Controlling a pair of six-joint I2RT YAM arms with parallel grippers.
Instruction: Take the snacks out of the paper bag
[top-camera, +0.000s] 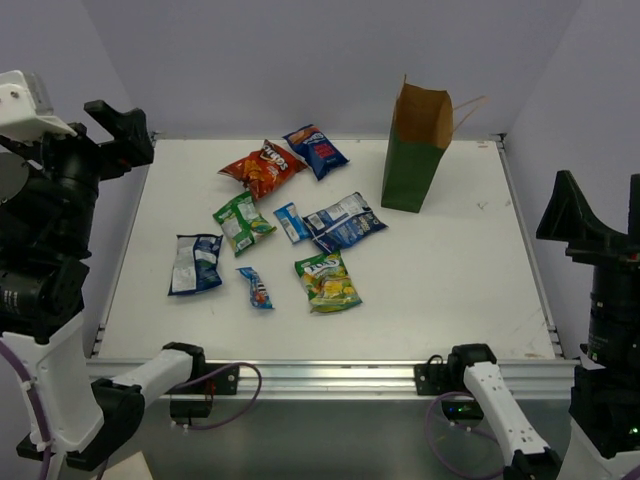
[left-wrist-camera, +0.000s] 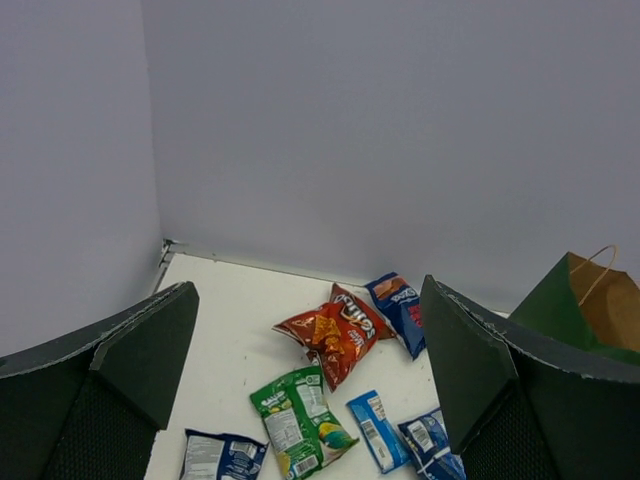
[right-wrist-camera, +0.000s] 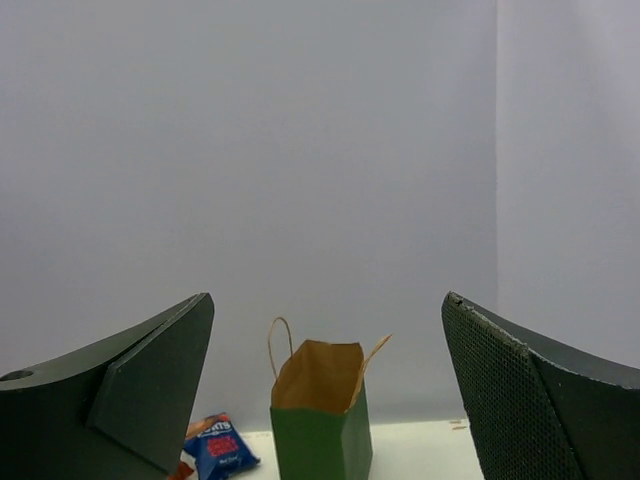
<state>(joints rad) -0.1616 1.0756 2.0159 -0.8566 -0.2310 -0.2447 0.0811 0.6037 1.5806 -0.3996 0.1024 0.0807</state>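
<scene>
Top external view has the snacks lying loose on the left half of the white table (top-camera: 450, 280), all outside the paper bag (top-camera: 408, 175). They are flat, crinkly foil packs: a red-orange packet (top-camera: 262, 168) touching a dark blue packet (top-camera: 316, 150) at the back, a green packet (top-camera: 242, 222), a slim light blue bar (top-camera: 291, 221) and a blue-and-white packet (top-camera: 345, 222) in the middle. Nearer the arms lie a second blue-and-white packet (top-camera: 196, 263), a small blue bar (top-camera: 256, 287) and a yellow-green packet (top-camera: 327, 281).

The paper bag stands upright toward the back right, its base close to the blue-and-white packet in the middle. It is dark green outside and plain brown inside, its mouth open, with thin tan loop handles (top-camera: 468, 108) sticking up. Its inside bottom cannot be seen.

The left gripper (left-wrist-camera: 308, 290) sits by the table's left edge with its dark, wedge-shaped fingers (left-wrist-camera: 140, 360) spread wide, gripping nothing and touching nothing. The right gripper (right-wrist-camera: 328, 300) sits off the right edge facing the bag, its fingers (right-wrist-camera: 520, 390) spread just as wide and empty; their inner faces show a fine mesh-like texture. Plain pale walls (top-camera: 330, 60) enclose the table.
</scene>
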